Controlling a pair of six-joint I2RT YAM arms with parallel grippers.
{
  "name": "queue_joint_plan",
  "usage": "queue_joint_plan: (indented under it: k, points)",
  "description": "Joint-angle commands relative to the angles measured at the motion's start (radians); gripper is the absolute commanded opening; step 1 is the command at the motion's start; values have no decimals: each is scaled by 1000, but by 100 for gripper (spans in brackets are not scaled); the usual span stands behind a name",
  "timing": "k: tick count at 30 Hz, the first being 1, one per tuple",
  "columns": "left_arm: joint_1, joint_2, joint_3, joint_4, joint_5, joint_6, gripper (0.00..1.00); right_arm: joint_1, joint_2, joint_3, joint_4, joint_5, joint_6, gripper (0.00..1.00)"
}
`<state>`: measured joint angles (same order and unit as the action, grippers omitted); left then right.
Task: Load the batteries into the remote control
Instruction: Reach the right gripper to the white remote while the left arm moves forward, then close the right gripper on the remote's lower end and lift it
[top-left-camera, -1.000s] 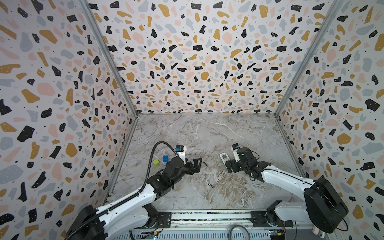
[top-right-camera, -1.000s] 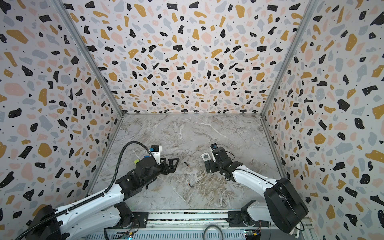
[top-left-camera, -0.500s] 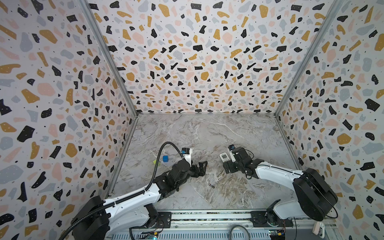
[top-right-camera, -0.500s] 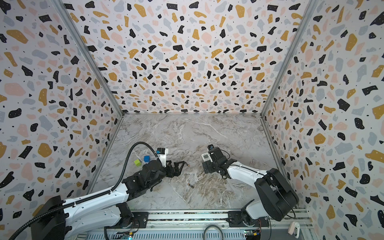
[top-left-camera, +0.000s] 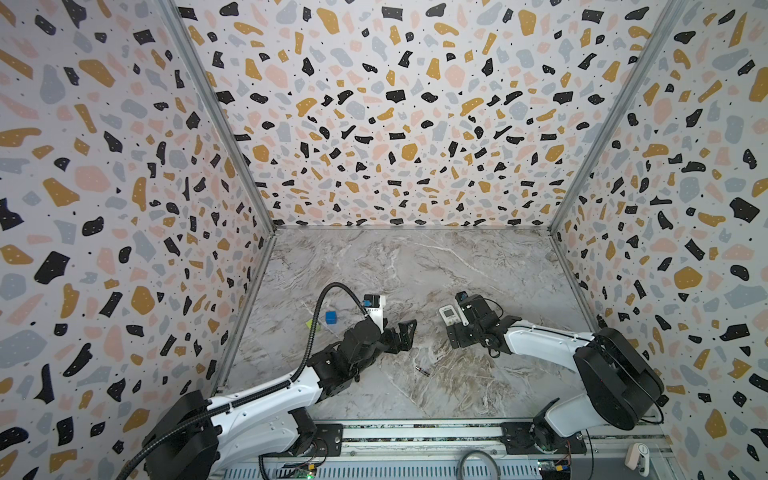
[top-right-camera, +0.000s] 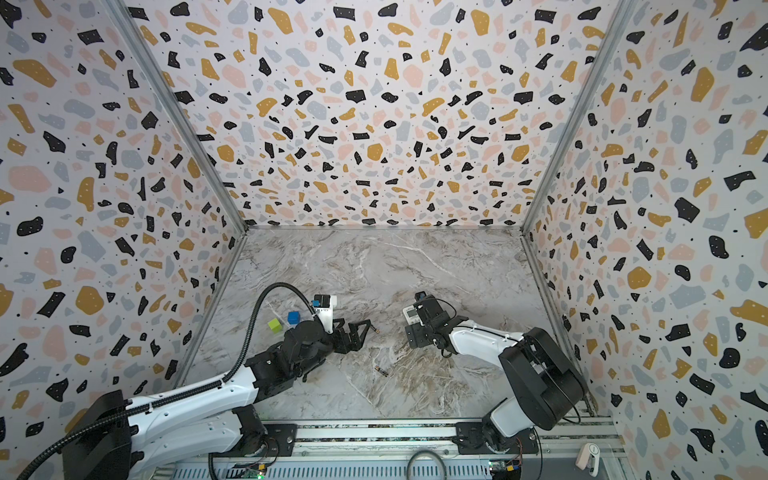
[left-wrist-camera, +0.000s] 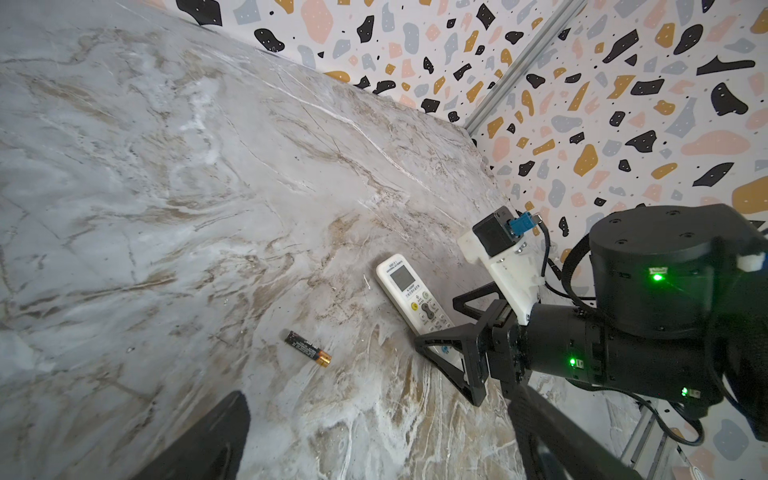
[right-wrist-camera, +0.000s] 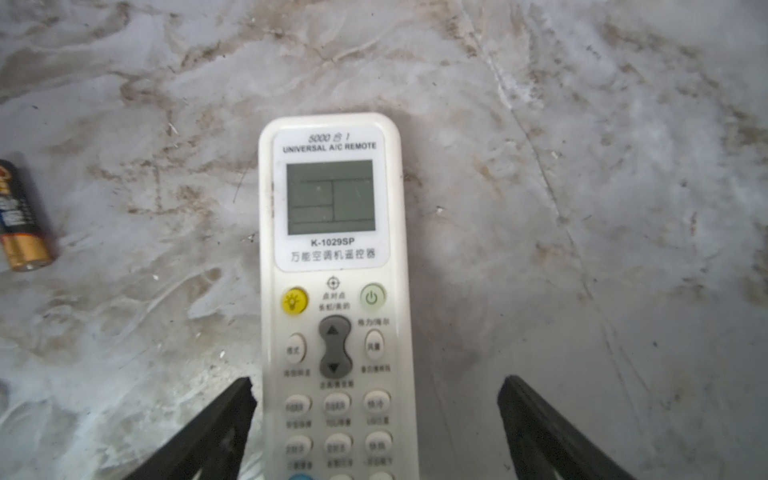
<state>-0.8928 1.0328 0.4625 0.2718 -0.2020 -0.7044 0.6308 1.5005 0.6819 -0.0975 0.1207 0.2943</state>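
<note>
The white remote control (right-wrist-camera: 332, 291) lies face up on the marble floor, its grey screen showing in both top views (top-left-camera: 448, 315) (top-right-camera: 411, 316). My right gripper (right-wrist-camera: 376, 399) is open and straddles its button end. One finger (right-wrist-camera: 226, 415) sits against the remote's edge, the other stands apart from it. One battery (left-wrist-camera: 307, 348), black with a copper end, lies between the two grippers (top-right-camera: 375, 330). A second battery (top-left-camera: 422, 371) lies nearer the front. My left gripper (top-left-camera: 405, 330) is open and empty, low over the floor, pointing at the remote (left-wrist-camera: 411, 295).
A blue cube (top-left-camera: 331, 317) and a yellow-green cube (top-right-camera: 274, 324) sit behind the left arm. Patterned walls enclose the floor on three sides. A metal rail (top-left-camera: 415, 432) carrying both arm bases runs along the front edge.
My left gripper has slid a little to the right, toward the middle of the floor. The right arm has folded lower while its gripper stays over the remote.
</note>
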Motion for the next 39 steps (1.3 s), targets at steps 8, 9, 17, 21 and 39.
queue_joint_plan:
  k: [8, 9, 17, 21, 39]
  points:
    - [-4, -21, -11, 45, -23, -1, 100, 5, 28, 38, -14, 9, 17, 85]
    - [-4, -22, -12, 44, -23, 0, 100, 4, 29, 36, -12, 9, 19, 84]
    - [-4, -22, -10, 49, -23, 0, 100, 4, 34, 32, -9, 5, 20, 73]
    - [-3, -19, -7, 52, -20, 0, 100, 5, 37, 29, -4, -1, 18, 67]
    - [-5, -18, -8, 93, 7, -16, 100, 9, -22, -13, 25, -46, 6, 26]
